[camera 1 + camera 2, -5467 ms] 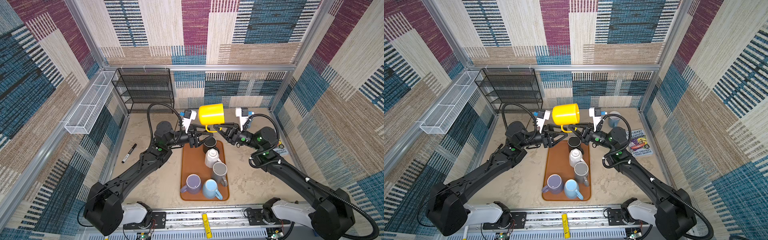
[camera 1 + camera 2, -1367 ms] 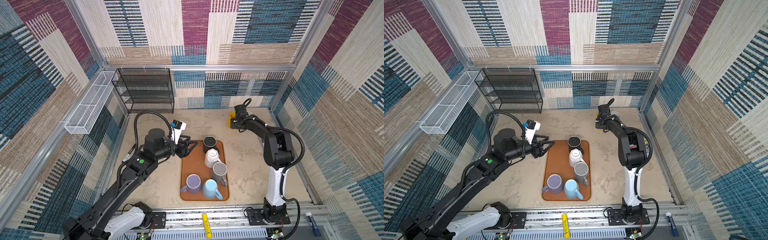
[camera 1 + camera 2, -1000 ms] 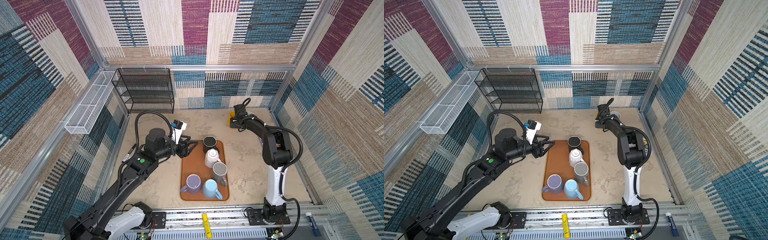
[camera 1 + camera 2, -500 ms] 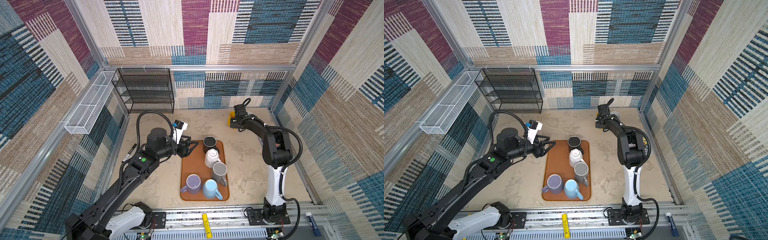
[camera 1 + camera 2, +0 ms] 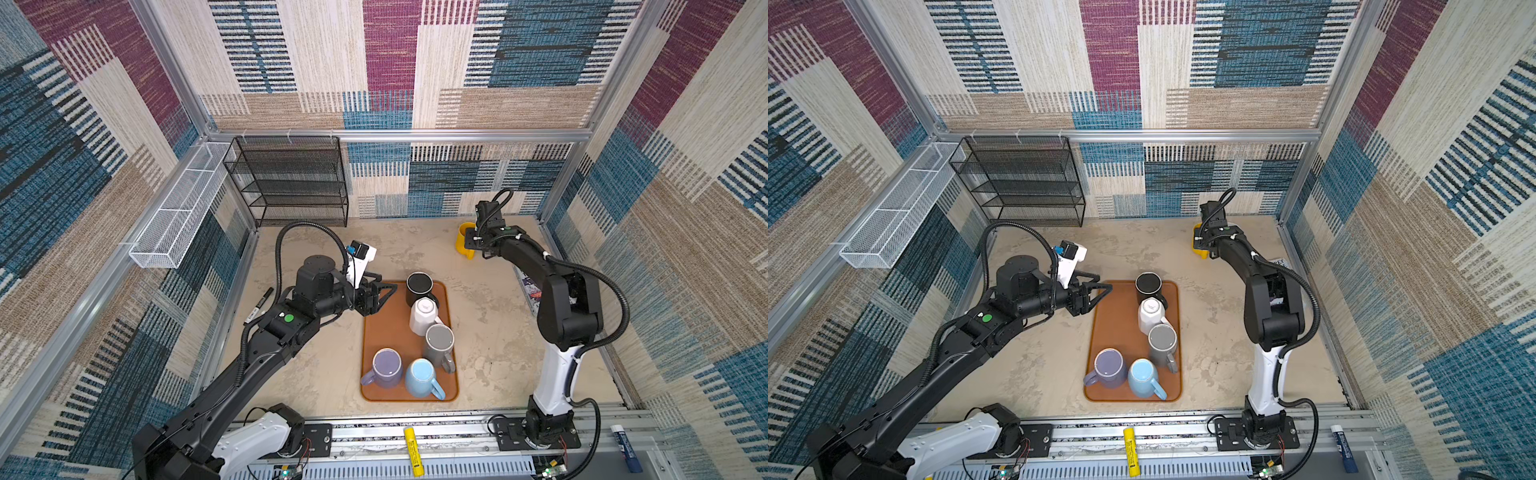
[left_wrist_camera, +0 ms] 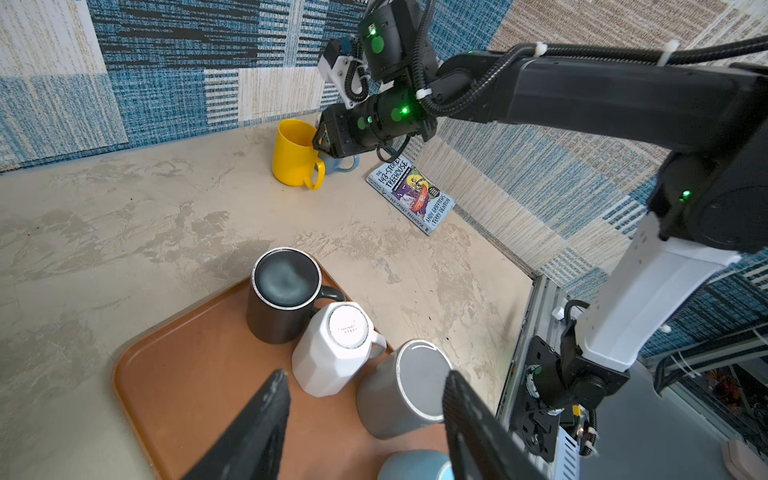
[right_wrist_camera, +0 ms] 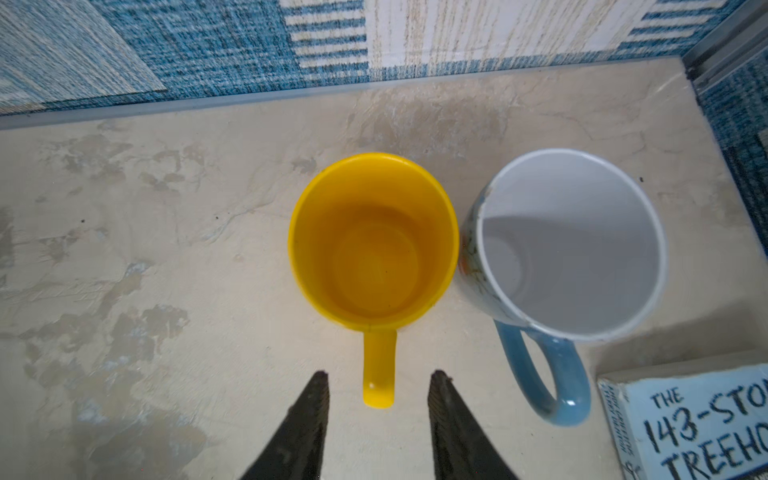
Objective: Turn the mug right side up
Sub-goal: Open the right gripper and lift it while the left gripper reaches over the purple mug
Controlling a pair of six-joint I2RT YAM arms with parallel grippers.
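Item, task piece: yellow mug point(image 7: 374, 257), standing upright with its mouth up on the table point(image 5: 415, 249) at the far right, close to the far wall; its handle point(image 7: 379, 353) points back at the right arm. Right gripper point(image 7: 378, 374): fingers spread, one on each side of the handle's outer end with a gap on both sides, gripping nothing. Just right of the yellow mug, so close that the two seem to touch: a blue-handled mug point(image 7: 573, 249), also upright, white inside. A book point(image 6: 411, 195) lies flat on the table on the near side of that pair, along the right wall. Left gripper point(image 5: 1105, 281): fingers spread and empty, held over the far left corner of the tray point(image 5: 382, 332). The tray is brown, lies mid-table and carries five mugs: black mug point(image 5: 419, 286) at the far end, white mug point(image 5: 424, 313) next, bottom up, grey mug point(image 5: 438, 343) nearer, then purple mug point(image 5: 386, 368) and light blue mug point(image 5: 419, 376) side by side at the near end. Elsewhere: black wire shelf point(image 5: 291, 183) against the far wall on the left, white wire basket point(image 5: 178, 216) on the left wall, and a marker point(image 5: 259, 305) on the table's left edge.
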